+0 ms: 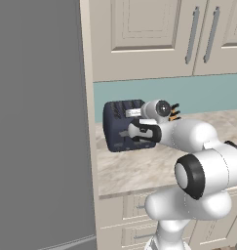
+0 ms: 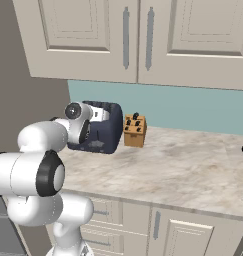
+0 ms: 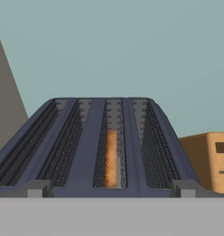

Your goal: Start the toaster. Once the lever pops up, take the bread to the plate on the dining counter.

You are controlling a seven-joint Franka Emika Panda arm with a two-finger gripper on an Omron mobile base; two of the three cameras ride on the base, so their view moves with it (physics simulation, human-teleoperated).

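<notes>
Hovering at the near face of the toaster, the gripper stands with its jaws spread wide and holds nothing, so I judge the step in hand is still the first one: pressing a lever down to start the toasting. The bread sits low in the third slot from the left as the hand view looks along the top, a golden strip sunk between the wire guides, so it seems the lever that serves that slot is the one to press. To do it well, I would bring one fingertip squarely over that lever, push straight down until it latches, and then draw back clear of the slot, since a sideways shove could slide the toaster across the stone. The toaster stands at the far left of a marbled counter, hard against a tall grey panel, with a brown knife block just beside it on the right. Behind runs a pale teal backsplash, cream wall cabinets hang above, and cream cabinets sit below the counter edge.
</notes>
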